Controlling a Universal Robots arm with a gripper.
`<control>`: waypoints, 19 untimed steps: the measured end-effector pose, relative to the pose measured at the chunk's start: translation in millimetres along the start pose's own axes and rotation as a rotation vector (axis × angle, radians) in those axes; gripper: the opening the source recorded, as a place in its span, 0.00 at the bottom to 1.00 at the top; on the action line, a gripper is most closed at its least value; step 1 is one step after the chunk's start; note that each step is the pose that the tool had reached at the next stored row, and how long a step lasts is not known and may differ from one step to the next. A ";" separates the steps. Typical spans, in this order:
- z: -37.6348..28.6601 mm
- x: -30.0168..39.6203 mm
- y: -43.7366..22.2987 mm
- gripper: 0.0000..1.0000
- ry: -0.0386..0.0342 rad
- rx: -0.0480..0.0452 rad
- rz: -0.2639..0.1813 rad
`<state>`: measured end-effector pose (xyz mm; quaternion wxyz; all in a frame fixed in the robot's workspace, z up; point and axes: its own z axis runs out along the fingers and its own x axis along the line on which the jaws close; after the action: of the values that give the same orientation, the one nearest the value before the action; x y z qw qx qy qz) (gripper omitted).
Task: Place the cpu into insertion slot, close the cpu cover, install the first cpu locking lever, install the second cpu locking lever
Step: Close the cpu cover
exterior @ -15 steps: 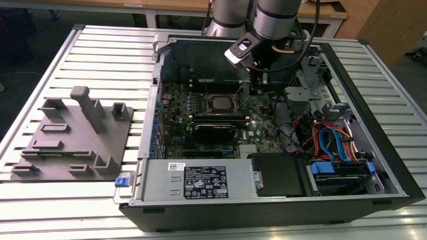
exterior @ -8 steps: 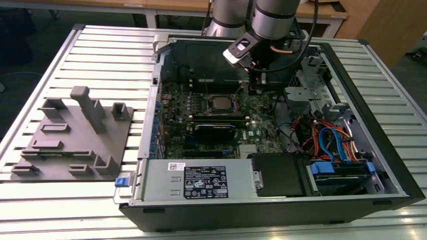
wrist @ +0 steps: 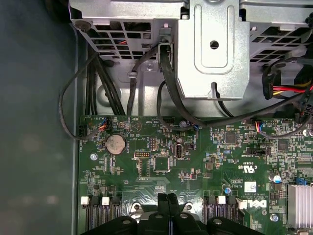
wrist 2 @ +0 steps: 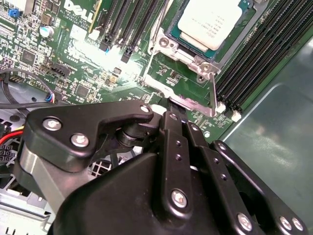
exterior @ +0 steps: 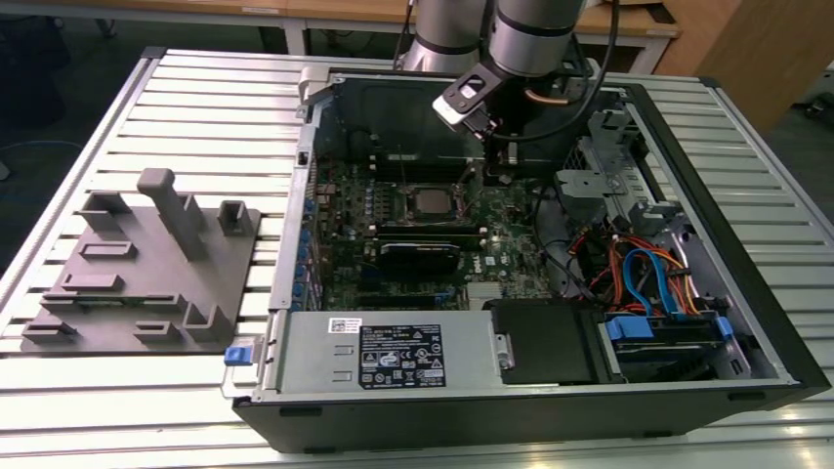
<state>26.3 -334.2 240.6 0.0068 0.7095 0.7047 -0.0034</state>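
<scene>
Chip lies seated in its socket, metal frame down around it. The gripper, fingers pressed together (nothing visibly pinched), noses toward the locking lever alongside, apparently to push rather than grasp.

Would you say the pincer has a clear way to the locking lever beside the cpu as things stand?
Probably yes: the pincer sits right by the free end of the locking lever beside the cpu, and no cable or bracket crosses between them in the second wrist view.
</scene>
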 end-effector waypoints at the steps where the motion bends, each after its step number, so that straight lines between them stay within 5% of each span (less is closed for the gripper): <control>1: 0.0 0.0 0.0 0.10 0.0000 0.0000 0.000; 3: 0.0 0.0 -5.4 0.10 0.0000 0.0000 0.000; 19: 0.0 -0.1 -12.3 0.10 -0.0001 0.0000 0.000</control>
<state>14.0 -334.2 240.5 0.0068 0.7095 0.7047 -0.0034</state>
